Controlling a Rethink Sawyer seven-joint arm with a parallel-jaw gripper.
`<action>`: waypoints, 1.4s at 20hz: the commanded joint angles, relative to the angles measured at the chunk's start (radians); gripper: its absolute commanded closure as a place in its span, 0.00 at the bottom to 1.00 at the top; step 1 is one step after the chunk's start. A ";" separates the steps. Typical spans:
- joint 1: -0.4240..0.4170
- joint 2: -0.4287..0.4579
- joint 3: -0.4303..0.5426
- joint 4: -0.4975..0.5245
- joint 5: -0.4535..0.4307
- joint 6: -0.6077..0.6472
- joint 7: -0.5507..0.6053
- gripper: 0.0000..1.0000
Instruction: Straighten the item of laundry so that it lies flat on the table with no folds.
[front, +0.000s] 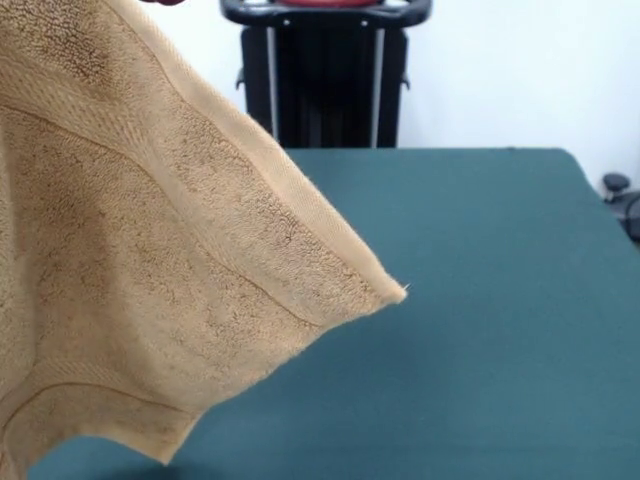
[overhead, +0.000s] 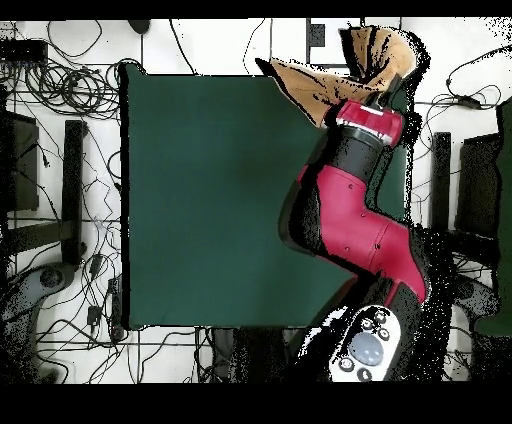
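Note:
The tan-orange towel (front: 150, 280) hangs in the air close to the front camera, filling the left half of that view. Its hemmed edge and a woven band stripe run slantwise, and one corner (front: 395, 290) points right above the table (front: 480, 300). In the overhead view the towel (overhead: 310, 85) hangs bunched over the far right corner of the green table (overhead: 210, 200). It hangs from the end of the red arm (overhead: 350, 200), where my gripper (overhead: 388, 82) is mostly hidden by the wrist and the cloth. The towel is lifted and folded, not lying flat.
The black pedestal (front: 325, 80) stands behind the table's far edge. The robot's base (overhead: 365, 350) sits at the near right of the table. Cables (overhead: 60, 80) and stands lie on the floor around the table. A dark object (front: 620, 195) sits past the right edge.

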 joint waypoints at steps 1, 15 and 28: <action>0.038 0.033 0.074 0.166 0.105 -0.077 0.197 1.00; 0.092 -0.116 0.032 0.335 0.086 0.063 0.193 1.00; 0.178 -0.081 0.017 0.436 0.268 0.018 0.181 1.00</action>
